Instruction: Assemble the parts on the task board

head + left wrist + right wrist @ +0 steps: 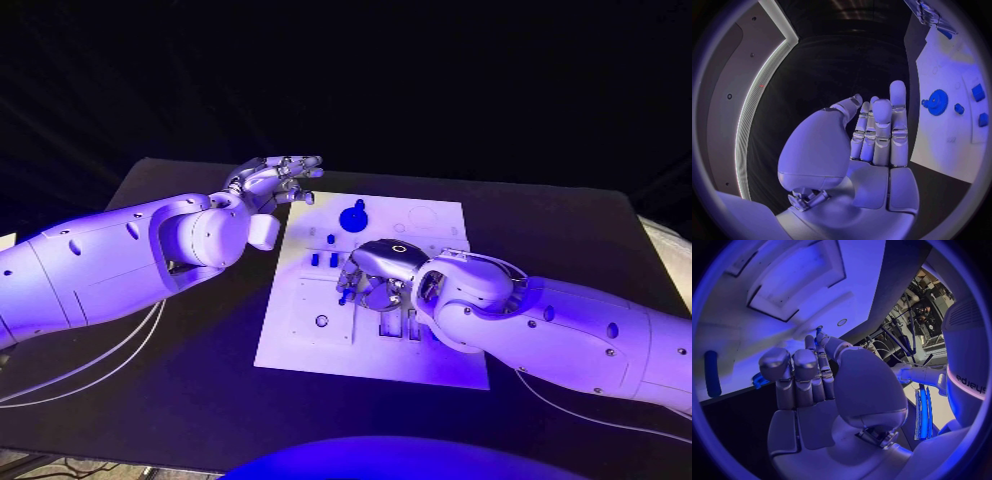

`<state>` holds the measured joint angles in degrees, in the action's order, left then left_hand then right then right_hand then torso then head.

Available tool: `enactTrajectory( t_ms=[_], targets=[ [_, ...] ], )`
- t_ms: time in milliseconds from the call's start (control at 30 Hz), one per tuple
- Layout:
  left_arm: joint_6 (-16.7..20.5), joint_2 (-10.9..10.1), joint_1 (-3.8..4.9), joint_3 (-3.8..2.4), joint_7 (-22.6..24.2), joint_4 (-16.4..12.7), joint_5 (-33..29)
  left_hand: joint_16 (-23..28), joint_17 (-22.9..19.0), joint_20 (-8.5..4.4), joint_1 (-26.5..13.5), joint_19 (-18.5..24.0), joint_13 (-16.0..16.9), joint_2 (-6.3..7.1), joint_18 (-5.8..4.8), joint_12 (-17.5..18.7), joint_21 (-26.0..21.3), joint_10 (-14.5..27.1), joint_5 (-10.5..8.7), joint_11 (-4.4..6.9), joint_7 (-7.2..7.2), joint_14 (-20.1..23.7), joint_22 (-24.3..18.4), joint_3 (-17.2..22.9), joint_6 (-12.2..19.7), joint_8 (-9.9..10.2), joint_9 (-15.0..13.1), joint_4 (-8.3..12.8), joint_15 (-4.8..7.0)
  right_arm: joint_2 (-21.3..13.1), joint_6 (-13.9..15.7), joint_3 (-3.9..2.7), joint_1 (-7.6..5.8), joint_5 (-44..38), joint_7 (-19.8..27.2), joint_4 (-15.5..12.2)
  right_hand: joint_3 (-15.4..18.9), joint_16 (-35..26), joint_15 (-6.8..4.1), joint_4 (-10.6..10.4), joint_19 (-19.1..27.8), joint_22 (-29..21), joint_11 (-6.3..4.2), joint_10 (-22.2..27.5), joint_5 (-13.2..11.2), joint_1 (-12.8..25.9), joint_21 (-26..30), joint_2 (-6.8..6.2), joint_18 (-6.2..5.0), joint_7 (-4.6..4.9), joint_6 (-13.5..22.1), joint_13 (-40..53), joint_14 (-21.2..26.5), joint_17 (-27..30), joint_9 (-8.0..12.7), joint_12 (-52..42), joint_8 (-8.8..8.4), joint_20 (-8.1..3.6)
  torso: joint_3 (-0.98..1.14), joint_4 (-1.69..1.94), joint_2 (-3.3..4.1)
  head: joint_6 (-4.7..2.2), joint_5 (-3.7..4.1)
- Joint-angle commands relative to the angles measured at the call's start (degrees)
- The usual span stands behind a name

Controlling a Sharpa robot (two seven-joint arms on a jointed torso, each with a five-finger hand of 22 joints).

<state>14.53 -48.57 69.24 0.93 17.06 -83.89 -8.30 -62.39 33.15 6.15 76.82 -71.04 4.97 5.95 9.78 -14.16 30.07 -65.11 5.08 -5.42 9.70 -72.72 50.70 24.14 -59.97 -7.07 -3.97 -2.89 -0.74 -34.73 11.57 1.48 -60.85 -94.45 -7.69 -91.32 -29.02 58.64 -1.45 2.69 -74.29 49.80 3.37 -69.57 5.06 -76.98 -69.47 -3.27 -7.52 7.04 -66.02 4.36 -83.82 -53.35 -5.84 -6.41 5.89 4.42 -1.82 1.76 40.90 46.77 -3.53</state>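
Black table point(173, 400) fills near ground, dark room beyond. White task board point(310, 350) lies mid-table. Right hand point(378, 275) over board's middle, fingers curled down; small blue part point(343, 296) at fingertips, cannot tell if pinched. Two small blue parts point(323, 259) stand just left of hand. Farther back, blue gear point(355, 216) on board. Left hand point(271, 181) at board's far left corner, fingers together, pointing right, holding nothing.

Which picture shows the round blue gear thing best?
The left wrist view. There the blue gear lies bare on the task board, its toothed edge clear. The head view shows the gear smaller, as a plain blue blob near the board's far edge. In the right wrist view I cannot pick it out.
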Motion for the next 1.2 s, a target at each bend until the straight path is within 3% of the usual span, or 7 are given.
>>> enactTrajectory(
  t_ms=[33,400,700,867,933,1067,1200],
  targets=[
    [-1.18,0.02,0.02,-0.03,0.05,-0.09,-0.19,0.27,-0.05,0.17,0.64,0.43,0.07,0.07,0.66,-0.28,-0.31,0.51,0.0,0.01,0.09,0.35,-0.05,0.07,0.41,-0.29,0.05,0.38,0.16,0.18,-0.97,0.0,0.05,-1.69,-1.06,0.08,-0.28,0.17,0.07,0.1,-0.34,0.05,0.15,-0.3,0.39,0.0,-0.3,0.71,0.21,0.17,-0.39,-0.02,-1.44,0.01,-0.01,0.29,0.24,0.07,-0.01,0.01,-0.02,0.11,-0.07],
    [-1.26,0.0,0.02,-0.02,-0.07,-0.1,-0.08,0.27,-0.05,0.17,0.64,0.43,0.07,0.07,0.66,-0.28,-0.31,0.51,0.0,0.01,0.09,0.35,-0.05,0.07,0.41,-0.29,0.05,0.38,0.16,1.04,-6.42,0.3,0.05,-2.92,-1.28,0.24,-0.24,0.19,0.06,0.13,-0.3,0.0,0.13,-0.46,0.17,0.17,-0.3,0.67,0.21,0.12,-0.5,-0.1,-1.41,0.05,-0.09,0.33,0.29,0.1,-0.02,0.0,0.0,0.45,-0.01],
    [-1.39,0.08,0.02,-0.02,-0.2,0.11,0.0,0.37,-0.23,0.18,0.65,0.44,0.06,0.07,0.65,-0.34,-0.41,0.63,0.0,-0.02,0.13,0.44,-0.13,0.0,0.51,-0.29,0.07,0.44,0.13,1.26,-8.03,0.5,0.05,-3.75,-1.87,0.07,-0.02,0.27,0.05,0.16,-0.29,0.05,0.11,-0.61,-0.06,0.5,-0.34,0.46,0.21,0.05,-0.61,-0.21,-1.39,0.02,-0.19,0.43,0.33,0.12,0.0,-0.02,0.0,0.68,-0.04],
    [-1.41,0.12,0.02,-0.02,-0.28,0.2,0.0,0.37,-0.23,0.18,0.65,0.44,0.06,0.07,0.65,-0.34,-0.41,0.63,0.0,-0.02,0.13,0.44,-0.13,0.0,0.51,-0.29,0.07,0.44,0.13,1.46,-7.43,0.64,0.05,-3.86,-1.98,0.13,0.68,0.34,0.21,-0.06,-0.19,-0.04,0.31,0.0,0.25,1.46,-0.32,-0.17,0.21,0.2,-0.07,-0.51,-1.32,0.05,-0.16,1.04,-0.02,0.21,0.0,-0.02,0.01,0.72,-0.06],
    [-1.43,0.13,0.02,-0.01,-0.33,0.22,0.01,0.37,-0.23,0.18,0.65,0.44,0.06,0.07,0.65,-0.34,-0.41,0.63,0.0,-0.02,0.13,0.44,-0.13,0.0,0.51,-0.29,0.07,0.44,0.13,1.5,-6.3,0.72,0.05,-3.73,-2.16,0.32,1.25,0.25,0.61,-0.38,-0.07,-0.18,0.85,1.56,0.95,2.36,-0.26,-0.78,0.22,0.76,1.31,-0.79,-1.2,0.26,0.13,2.07,-0.9,0.47,-0.01,0.0,0.0,0.74,-0.05],
    [-1.47,0.12,0.02,-0.01,-0.45,0.27,0.06,0.37,-0.23,0.18,0.65,0.44,0.06,0.07,0.65,-0.34,-0.41,0.63,0.0,-0.02,0.13,0.44,-0.13,0.0,0.51,-0.29,0.07,0.44,0.13,1.41,-3.88,0.78,0.05,-3.58,-2.5,0.54,2.81,-0.84,2.06,-0.53,1.01,-2.18,2.62,8.72,1.69,3.48,0.87,-2.52,-0.11,2.45,5.62,-0.89,-0.62,1.66,1.19,2.9,-2.42,1.55,0.01,0.02,-0.03,0.74,0.0],
    [-1.63,0.11,0.02,-0.01,-0.6,0.29,0.11,0.43,-0.34,0.19,0.66,0.44,0.05,0.06,0.64,-0.37,-0.46,0.7,0.0,-0.05,0.15,0.49,-0.16,-0.02,0.57,-0.28,0.07,0.47,0.11,1.14,-1.17,0.8,0.05,-3.54,-2.59,0.49,4.43,-1.89,2.41,-0.27,2.0,-4.13,3.11,12.27,1.78,3.29,2.01,-2.88,-0.53,2.71,8.82,-0.75,-0.12,3.0,1.9,2.58,-2.38,2.06,0.0,0.02,-0.01,0.75,0.03]
  ],
)
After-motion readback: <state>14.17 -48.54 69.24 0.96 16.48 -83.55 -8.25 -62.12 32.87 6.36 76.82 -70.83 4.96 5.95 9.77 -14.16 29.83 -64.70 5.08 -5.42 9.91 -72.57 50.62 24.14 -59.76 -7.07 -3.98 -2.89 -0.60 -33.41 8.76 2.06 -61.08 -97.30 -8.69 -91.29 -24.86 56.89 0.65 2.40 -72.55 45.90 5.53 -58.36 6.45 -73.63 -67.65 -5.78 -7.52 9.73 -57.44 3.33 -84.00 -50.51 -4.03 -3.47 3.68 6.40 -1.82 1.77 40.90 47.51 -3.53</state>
